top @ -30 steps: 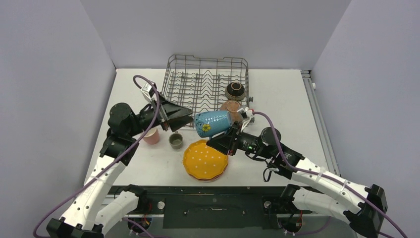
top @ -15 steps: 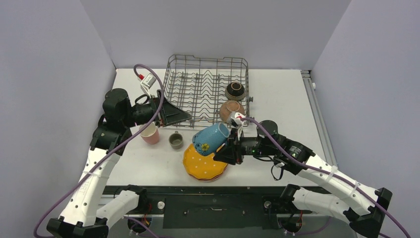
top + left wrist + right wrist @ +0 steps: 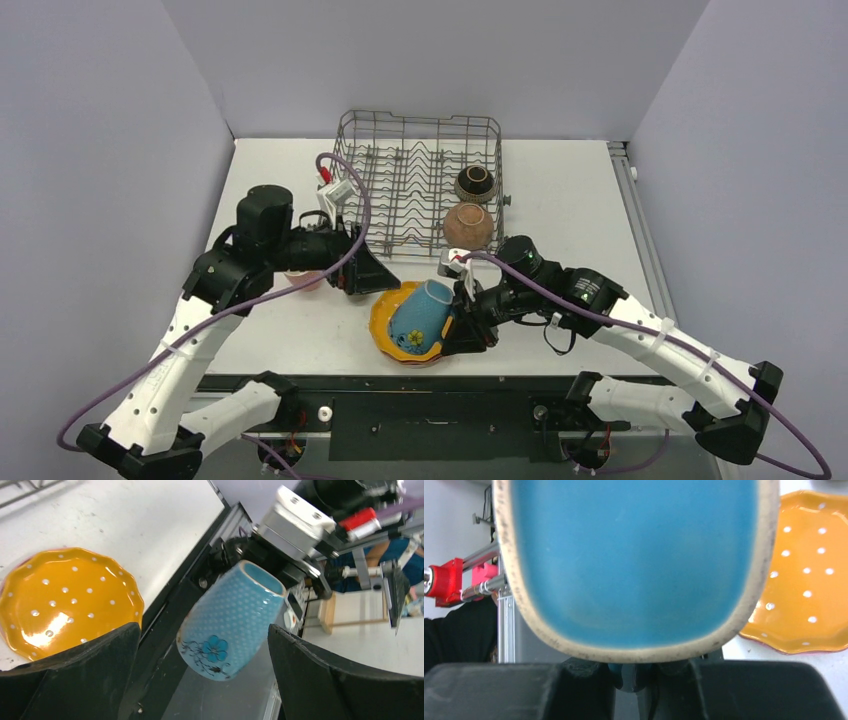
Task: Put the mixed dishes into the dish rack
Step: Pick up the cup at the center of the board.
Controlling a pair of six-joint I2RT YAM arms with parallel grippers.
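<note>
Between the fingers of my right gripper, blue flowered mug held tight, orange dotted plate under it, left gripper spread wide nearby

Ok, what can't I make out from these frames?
Top view: the blue mug and right pincer cover much of the orange plate; whether mug touches plate is unclear.
Right wrist: the mug's mouth fills the upper middle of the frame, hiding what is behind.
Left wrist: the left pincer cuts off the plate's lower edge.

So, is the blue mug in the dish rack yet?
No, the right gripper holds the blue mug above the orange plate, on the near side of the dish rack.
</note>
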